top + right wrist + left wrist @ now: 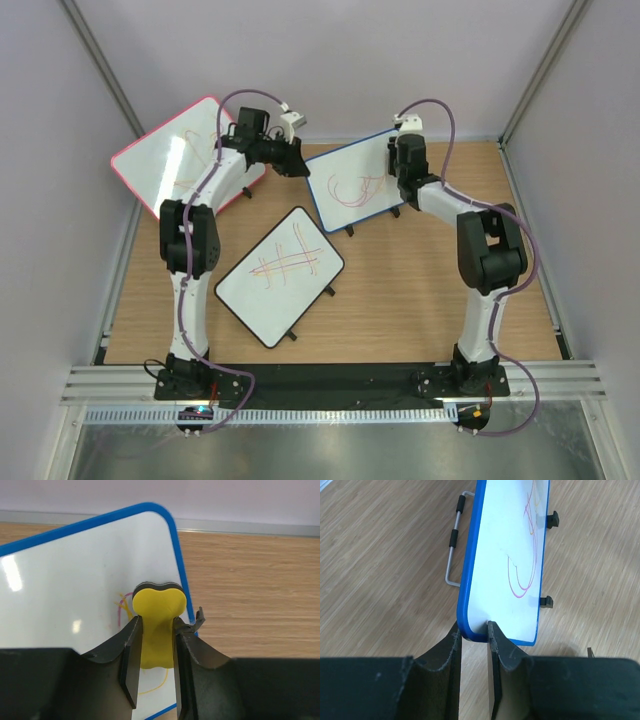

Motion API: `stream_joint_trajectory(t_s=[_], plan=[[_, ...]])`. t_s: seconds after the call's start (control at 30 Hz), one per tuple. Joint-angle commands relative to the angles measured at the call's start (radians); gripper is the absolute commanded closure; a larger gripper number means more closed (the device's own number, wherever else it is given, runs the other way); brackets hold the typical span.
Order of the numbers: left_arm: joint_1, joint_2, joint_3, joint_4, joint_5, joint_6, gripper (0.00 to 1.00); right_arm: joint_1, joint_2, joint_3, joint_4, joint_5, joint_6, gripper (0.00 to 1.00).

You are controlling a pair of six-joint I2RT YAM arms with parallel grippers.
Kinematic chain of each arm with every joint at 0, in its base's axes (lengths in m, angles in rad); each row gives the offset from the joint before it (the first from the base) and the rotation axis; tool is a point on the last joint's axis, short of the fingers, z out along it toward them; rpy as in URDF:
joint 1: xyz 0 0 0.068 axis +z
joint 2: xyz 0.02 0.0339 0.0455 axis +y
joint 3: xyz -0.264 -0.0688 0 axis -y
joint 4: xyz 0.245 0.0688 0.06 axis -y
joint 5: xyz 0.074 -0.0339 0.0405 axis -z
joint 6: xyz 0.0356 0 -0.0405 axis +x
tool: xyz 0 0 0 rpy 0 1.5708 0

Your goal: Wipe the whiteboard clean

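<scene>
Left claw (299, 167) and right claw (398, 178) flank the whiteboard (352, 188) — purple loops showing.

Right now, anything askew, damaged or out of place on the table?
Nothing damaged. The large pink-framed whiteboard juts past the back-left corner of the wooden table. The small blue-framed whiteboard lies skewed, its corner pinched by the left gripper; the right gripper holds a yellow bone-shaped eraser at its face.

A lab test cell: white panels (330, 60) enclose a wooden tabletop (400, 300).
</scene>
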Motion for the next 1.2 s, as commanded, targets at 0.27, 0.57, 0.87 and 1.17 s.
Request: stream_joint_trajectory(t_s=[0.27,0.57,0.87,1.17], plan=[[-0.013,-0.036,0.000,0.018,-0.040,0.109,1.00,0.208,-0.054,-0.116,0.098,-0.075,0.015,0.99],[-0.015,-0.042,-0.004,0.018,-0.036,0.112,1.00,0.104,-0.024,-0.060,0.041,-0.004,0.093,0.99],[-0.015,-0.040,-0.002,0.016,-0.036,0.114,1.00,0.005,0.024,0.022,-0.051,0.004,0.139,0.99],[-0.013,-0.034,0.000,0.016,-0.036,0.117,1.00,0.116,0.024,0.071,-0.003,0.002,0.126,0.99]])
